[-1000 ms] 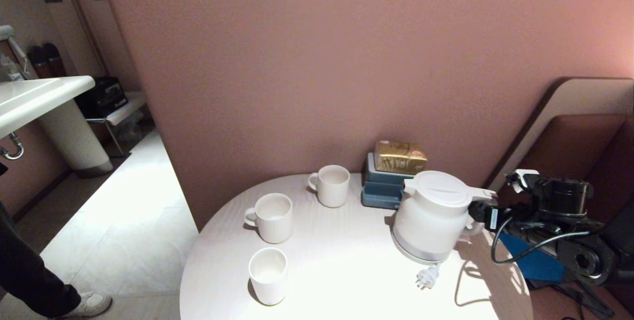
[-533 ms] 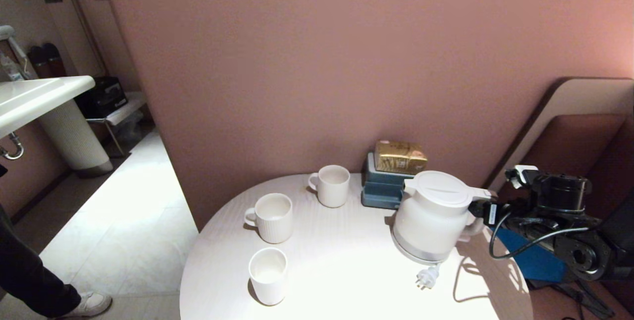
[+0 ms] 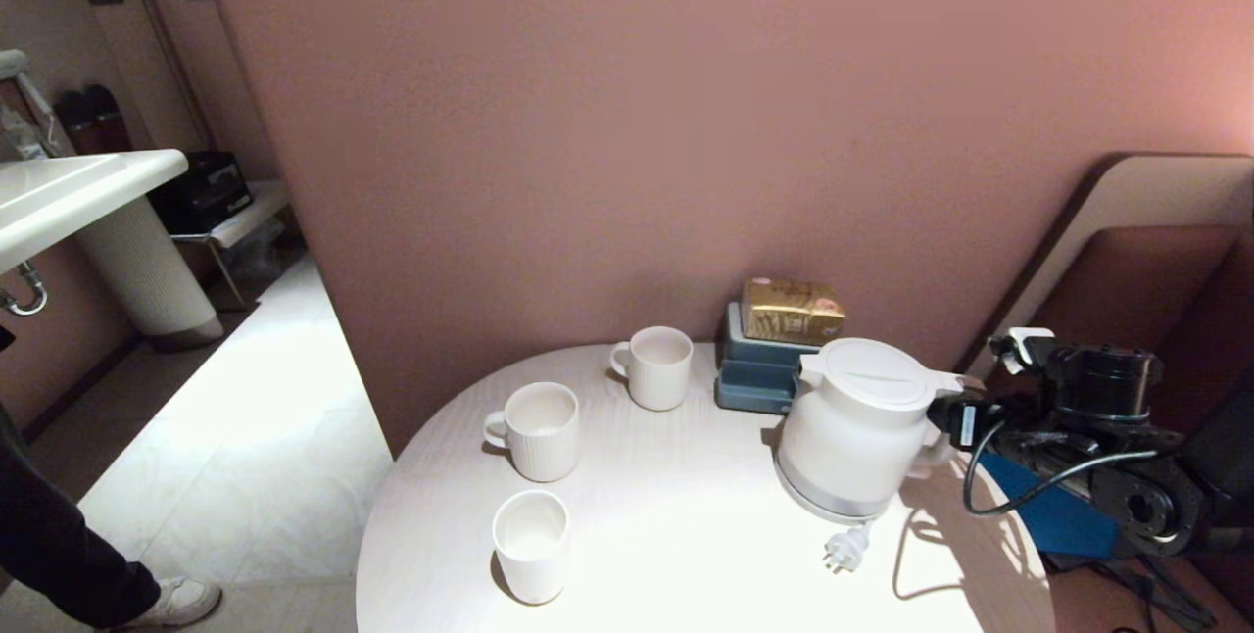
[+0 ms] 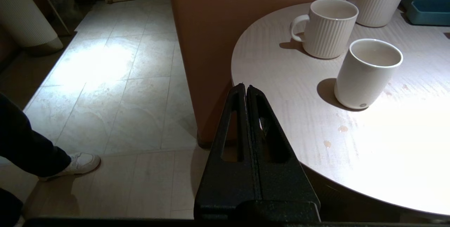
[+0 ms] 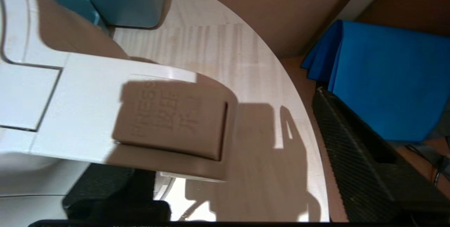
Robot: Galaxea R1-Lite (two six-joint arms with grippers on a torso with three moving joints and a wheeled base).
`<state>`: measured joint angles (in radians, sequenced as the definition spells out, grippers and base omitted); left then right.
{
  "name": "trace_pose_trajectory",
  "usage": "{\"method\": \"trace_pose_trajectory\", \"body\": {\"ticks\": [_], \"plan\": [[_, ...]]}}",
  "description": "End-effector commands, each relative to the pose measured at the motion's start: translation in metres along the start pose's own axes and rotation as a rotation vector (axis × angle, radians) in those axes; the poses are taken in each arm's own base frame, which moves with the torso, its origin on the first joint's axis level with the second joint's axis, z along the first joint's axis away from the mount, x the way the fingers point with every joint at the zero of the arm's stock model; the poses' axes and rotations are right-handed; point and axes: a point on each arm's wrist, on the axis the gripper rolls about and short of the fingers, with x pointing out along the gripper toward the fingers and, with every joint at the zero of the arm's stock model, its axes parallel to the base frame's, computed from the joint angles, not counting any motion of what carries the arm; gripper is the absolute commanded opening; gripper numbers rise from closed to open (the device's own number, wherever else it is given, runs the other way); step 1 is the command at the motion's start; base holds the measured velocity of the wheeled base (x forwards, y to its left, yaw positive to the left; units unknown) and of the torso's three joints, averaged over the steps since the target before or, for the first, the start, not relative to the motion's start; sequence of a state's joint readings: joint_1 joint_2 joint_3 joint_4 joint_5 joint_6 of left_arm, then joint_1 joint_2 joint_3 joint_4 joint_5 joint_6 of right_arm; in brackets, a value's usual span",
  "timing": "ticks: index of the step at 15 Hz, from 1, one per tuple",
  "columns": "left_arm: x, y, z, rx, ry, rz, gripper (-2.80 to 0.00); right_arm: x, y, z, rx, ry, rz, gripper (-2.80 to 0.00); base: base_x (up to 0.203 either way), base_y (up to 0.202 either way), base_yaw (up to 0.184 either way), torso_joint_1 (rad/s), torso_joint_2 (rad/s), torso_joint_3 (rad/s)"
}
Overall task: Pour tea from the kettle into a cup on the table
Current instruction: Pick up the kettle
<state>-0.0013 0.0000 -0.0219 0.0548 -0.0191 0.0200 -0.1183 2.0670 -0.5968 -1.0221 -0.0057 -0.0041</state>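
The white kettle [image 3: 852,427] stands on the right of the round white table [image 3: 686,515], lid shut, its handle [image 5: 105,121] pointing right. My right gripper [image 3: 955,417] reaches in from the right with its jaws wide on either side of that handle; it is open [image 5: 211,142] and does not clamp the handle. Three white cups stand to the left: a ribbed one [image 3: 537,429], another further back [image 3: 656,365], and a plain one nearest [image 3: 531,530]. No tea shows. My left gripper [image 4: 245,86] hangs shut and empty off the table's left edge.
A blue box [image 3: 759,373] with a gold packet [image 3: 792,310] sits against the wall behind the kettle. The kettle's plug [image 3: 847,547] lies in front of it. A blue cloth [image 5: 386,79] is beyond the table's right edge. A person's leg and shoe [image 3: 59,555] are at far left.
My right arm has edged left, bringing the gripper further in around the kettle's handle. The kettle and cups have not moved.
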Motion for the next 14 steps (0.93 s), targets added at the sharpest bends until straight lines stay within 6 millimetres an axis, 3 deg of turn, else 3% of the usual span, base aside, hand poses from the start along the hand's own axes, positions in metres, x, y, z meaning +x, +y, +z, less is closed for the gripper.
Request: {"method": "trace_pose_trajectory", "body": {"ticks": [1,14], "plan": [[0.0001,0.0000,-0.0001,0.000,0.002,-0.001,-2.80,-0.0004,0.0000,0.0012,-0.001,-0.008,0.000,0.00,0.000,0.000,0.000,0.000,0.00,0.000],[0.0001,0.0000,-0.0001,0.000,0.002,0.000,-2.80,-0.0040,0.0000,0.0017,0.001,-0.009,-0.003,0.00,0.000,0.000,0.000,0.000,0.00,0.000]]}}
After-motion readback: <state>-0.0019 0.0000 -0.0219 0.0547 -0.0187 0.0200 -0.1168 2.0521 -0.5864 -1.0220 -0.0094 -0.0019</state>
